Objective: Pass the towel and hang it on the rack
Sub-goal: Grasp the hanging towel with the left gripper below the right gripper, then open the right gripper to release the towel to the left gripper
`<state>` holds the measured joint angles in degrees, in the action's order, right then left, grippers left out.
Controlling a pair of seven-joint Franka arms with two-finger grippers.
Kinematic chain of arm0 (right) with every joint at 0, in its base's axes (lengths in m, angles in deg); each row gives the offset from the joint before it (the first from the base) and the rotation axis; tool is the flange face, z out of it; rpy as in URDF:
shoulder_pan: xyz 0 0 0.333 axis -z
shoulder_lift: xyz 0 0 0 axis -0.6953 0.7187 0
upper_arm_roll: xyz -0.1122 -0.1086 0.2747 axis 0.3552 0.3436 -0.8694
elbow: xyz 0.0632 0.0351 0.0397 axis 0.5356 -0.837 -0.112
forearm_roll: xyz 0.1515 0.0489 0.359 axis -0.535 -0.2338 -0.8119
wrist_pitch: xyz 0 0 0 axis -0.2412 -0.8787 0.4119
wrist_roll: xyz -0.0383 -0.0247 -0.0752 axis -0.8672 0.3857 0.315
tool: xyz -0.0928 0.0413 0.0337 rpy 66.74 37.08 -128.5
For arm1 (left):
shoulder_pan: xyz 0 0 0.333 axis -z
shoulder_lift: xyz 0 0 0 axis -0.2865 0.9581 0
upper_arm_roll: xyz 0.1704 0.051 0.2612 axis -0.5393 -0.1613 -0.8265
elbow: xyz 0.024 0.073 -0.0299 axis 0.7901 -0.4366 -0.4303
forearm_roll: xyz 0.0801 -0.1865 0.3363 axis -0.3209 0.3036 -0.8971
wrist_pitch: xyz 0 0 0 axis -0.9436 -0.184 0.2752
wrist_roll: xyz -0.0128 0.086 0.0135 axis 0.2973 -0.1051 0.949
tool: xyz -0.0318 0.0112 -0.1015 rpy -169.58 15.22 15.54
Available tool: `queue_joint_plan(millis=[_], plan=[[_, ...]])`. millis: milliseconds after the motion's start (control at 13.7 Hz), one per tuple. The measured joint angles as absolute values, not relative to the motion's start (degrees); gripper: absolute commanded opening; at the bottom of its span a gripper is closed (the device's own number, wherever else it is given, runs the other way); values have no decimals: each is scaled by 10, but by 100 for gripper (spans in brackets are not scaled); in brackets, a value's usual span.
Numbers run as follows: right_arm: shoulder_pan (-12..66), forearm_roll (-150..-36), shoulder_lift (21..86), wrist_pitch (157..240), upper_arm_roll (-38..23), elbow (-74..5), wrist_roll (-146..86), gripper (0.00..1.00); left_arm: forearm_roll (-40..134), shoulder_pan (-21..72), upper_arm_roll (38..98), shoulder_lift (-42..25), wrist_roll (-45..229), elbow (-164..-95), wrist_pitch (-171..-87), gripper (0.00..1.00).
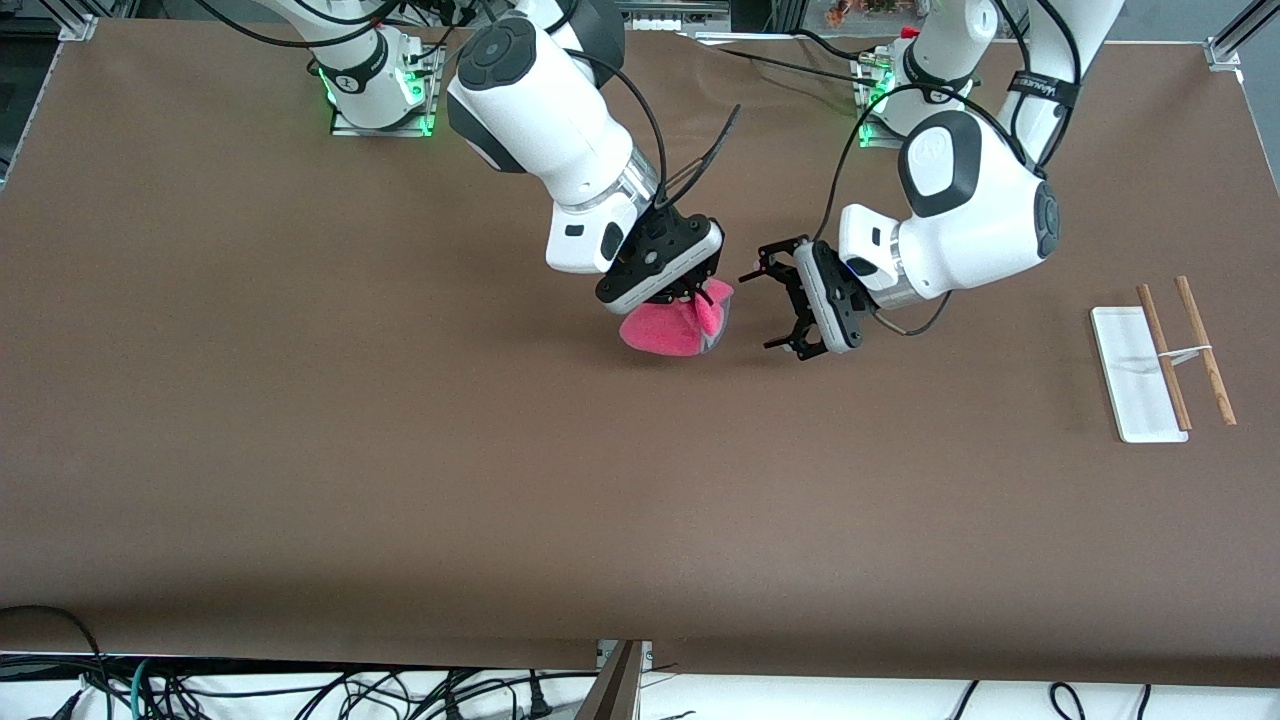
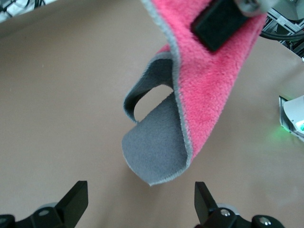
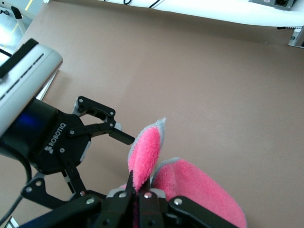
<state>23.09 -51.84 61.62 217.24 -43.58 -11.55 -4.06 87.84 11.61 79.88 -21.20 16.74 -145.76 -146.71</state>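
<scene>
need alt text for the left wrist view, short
A pink towel with grey edging and a grey reverse hangs folded above the brown table, pinched at its top by the right gripper. The left gripper faces it with its two black fingertips spread wide and holding nothing, the towel's lower fold just ahead of the gap between them.

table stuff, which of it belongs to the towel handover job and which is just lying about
Part of the job:
- small pink fuzzy towel with grey reverse, held by the shut right gripper
- open left gripper beside it

Just lying about:
- white-based rack with two wooden rods, at the left arm's end
- loose cables at the table's near edge
</scene>
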Motion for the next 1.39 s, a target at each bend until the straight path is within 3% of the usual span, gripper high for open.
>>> queue_joint_plan(millis=[365, 584, 731, 1388], plan=[[231, -518, 616, 2175, -436, -115, -41, 0, 939, 142, 800, -201, 92, -1486, -1524, 80], [231, -518, 616, 2178, -435, -115, -41, 0, 955, 166, 800, -193, 90, -1486, -1560, 37], [231, -518, 617, 2178, -435, -115, -41, 0, 958, 175, 800, -191, 90, -1486, -1572, 0], [231, -518, 618, 2181, -435, -115, -41, 1, 958, 173, 799, -188, 89, -1486, -1576, 0]])
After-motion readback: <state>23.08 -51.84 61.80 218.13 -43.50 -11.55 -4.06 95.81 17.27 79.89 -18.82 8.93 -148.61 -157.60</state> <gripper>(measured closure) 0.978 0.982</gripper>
